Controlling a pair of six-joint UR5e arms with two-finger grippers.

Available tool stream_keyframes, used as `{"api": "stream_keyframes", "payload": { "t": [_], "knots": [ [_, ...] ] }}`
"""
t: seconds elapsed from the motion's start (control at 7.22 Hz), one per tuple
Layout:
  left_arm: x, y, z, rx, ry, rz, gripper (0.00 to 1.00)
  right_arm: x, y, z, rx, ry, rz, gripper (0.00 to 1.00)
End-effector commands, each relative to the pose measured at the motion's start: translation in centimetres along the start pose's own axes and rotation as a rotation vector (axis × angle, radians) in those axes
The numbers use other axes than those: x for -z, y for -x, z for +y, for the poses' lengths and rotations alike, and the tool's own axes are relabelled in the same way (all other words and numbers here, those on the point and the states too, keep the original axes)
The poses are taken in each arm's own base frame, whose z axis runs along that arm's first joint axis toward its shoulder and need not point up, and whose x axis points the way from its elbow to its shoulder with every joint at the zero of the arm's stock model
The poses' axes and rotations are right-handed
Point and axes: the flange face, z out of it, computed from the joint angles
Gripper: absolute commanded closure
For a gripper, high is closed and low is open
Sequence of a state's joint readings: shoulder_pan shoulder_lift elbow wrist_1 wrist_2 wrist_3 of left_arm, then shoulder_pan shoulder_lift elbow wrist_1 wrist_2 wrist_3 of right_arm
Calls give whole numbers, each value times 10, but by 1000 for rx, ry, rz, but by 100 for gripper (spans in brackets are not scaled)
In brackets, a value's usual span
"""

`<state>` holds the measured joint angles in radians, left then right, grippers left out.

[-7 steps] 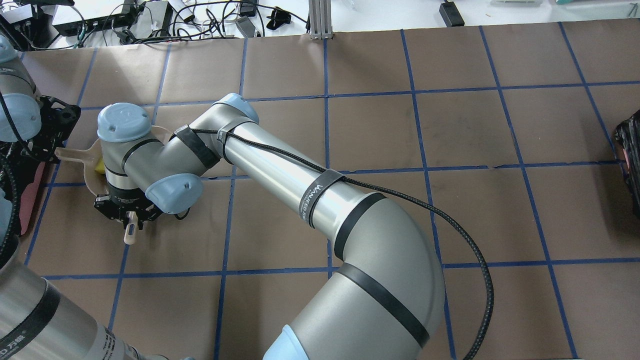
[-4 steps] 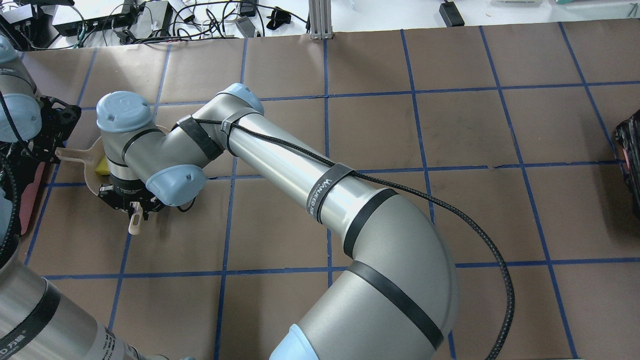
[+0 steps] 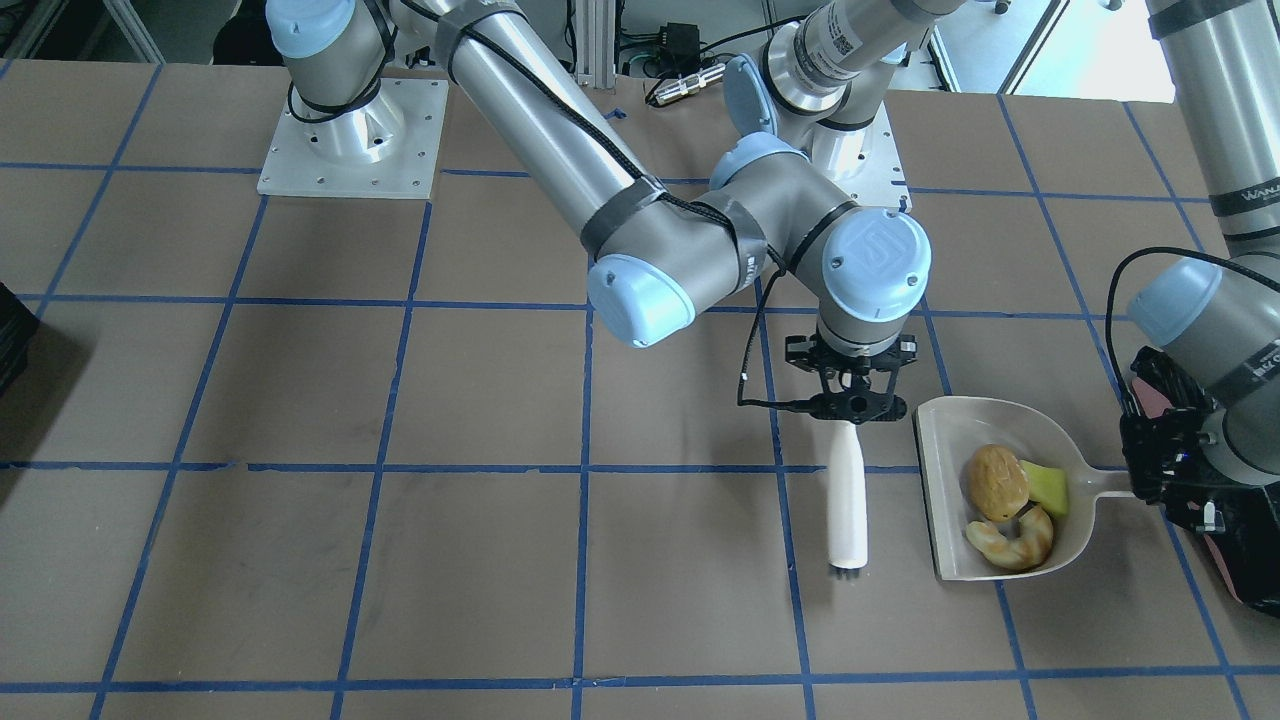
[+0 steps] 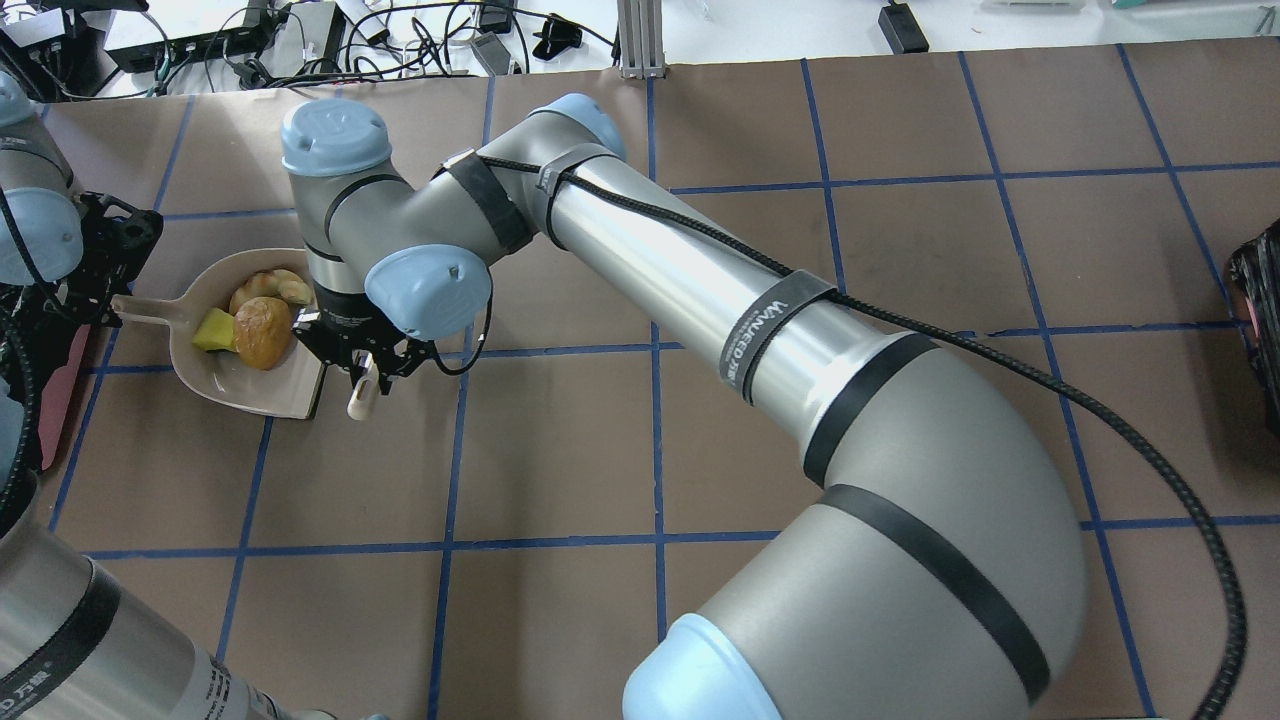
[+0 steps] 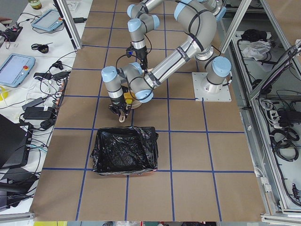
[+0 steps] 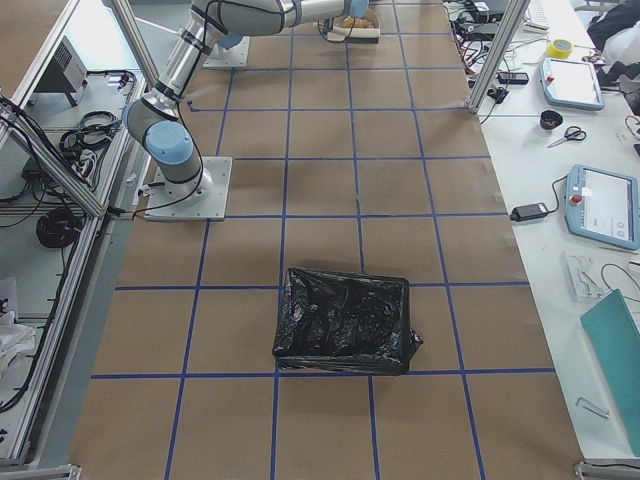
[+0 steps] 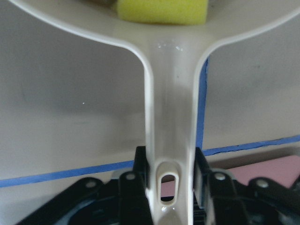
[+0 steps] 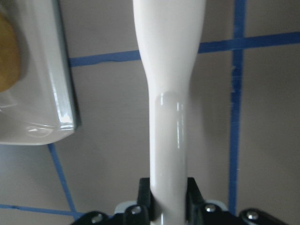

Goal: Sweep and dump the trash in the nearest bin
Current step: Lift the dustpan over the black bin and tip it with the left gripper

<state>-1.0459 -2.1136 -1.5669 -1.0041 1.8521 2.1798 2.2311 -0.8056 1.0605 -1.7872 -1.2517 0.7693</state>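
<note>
A beige dustpan (image 3: 946, 440) lies on the table with the trash in it: a golden-brown lump (image 3: 997, 482), a curved pastry piece (image 3: 1012, 541) and a yellow-green wedge (image 3: 1046, 488). My left gripper (image 3: 1160, 470) is shut on the dustpan's handle (image 7: 171, 136). My right gripper (image 3: 850, 405) is shut on a white brush (image 3: 847, 495), which hangs bristles-down just beside the pan's open edge (image 8: 61, 93). The bin (image 5: 124, 150), lined with a black bag, stands just past the dustpan towards the table's left end. Its pink side (image 4: 60, 390) shows beside my left gripper.
A second black-lined bin (image 6: 345, 320) stands near the table's right end, seen at the right edge of the overhead view (image 4: 1260, 330). My right arm (image 4: 700, 290) reaches across the brown, blue-taped table. Cables and devices lie beyond the far edge.
My right gripper has moved right and a little farther away with the brush, off the dustpan, so the trash in the pan shows. The left gripper and dustpan have stayed put.
</note>
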Motion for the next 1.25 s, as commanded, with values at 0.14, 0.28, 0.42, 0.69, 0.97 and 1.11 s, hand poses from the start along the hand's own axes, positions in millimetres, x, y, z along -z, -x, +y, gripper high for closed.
{"api": "stream_keyframes", "payload": {
  "t": [0.14,0.28,0.42,0.69,0.97,1.11],
  "knots": [
    [27,-7,3,25,-124,-53,100,36,-126,53,17,4,125,100],
    [38,-14,13,49,-132,-69,100,34,-171,74,55,-9,180,100],
    [42,-26,30,88,-187,-86,100,21,-202,99,61,19,202,100],
    [73,-53,82,164,-176,-100,100,1,-235,134,84,69,235,100],
    [108,-73,136,235,-186,-121,100,3,-246,142,100,61,254,100],
    [126,-87,167,278,-168,-140,100,-1,-248,143,100,69,258,100]
  ]
}}
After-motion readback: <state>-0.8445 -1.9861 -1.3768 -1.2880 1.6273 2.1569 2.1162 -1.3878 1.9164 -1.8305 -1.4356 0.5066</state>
